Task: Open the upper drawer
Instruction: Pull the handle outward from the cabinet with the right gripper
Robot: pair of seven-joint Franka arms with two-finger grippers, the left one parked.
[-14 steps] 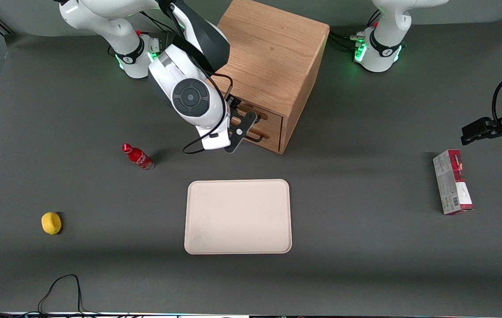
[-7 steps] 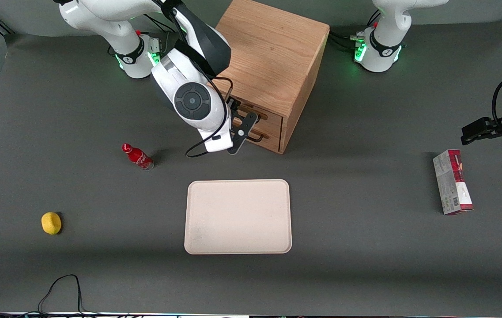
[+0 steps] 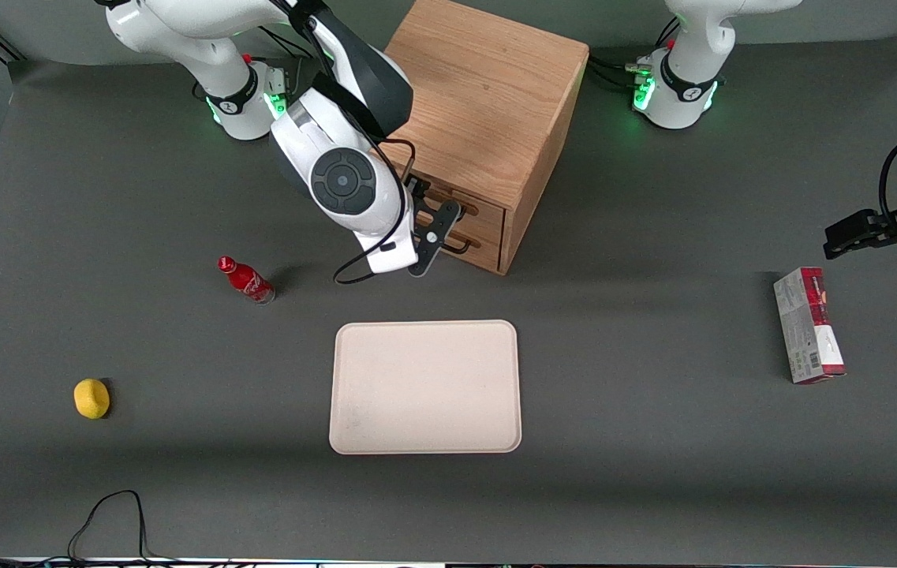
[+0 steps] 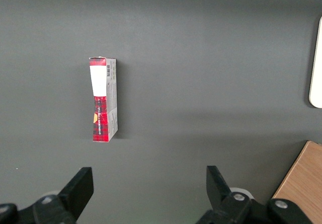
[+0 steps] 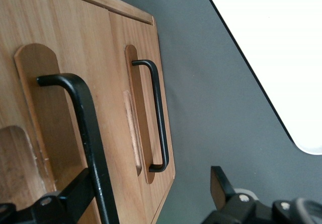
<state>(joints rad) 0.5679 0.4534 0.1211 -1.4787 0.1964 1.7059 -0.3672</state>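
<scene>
My hand [image 5: 146, 201] is spread wide around the upper drawer's [image 5: 55, 108] black handle [image 5: 85, 128], at the cabinet [image 3: 487, 102] front. Drawer not pulled out yet; closing and pulling remain.

**Room in front of the drawers**

The black two-finger gripper [image 3: 434, 230] sits hard against the light-oak cabinet [image 3: 487, 110], fingers spread, one finger [image 5: 75, 194] touching the upper drawer's black bar handle [image 5: 83, 133]. Bare dark table [image 3: 614, 331] lies between the cabinet front and the cream rectangular tray [image 3: 425, 386] nearer the front camera.
</scene>
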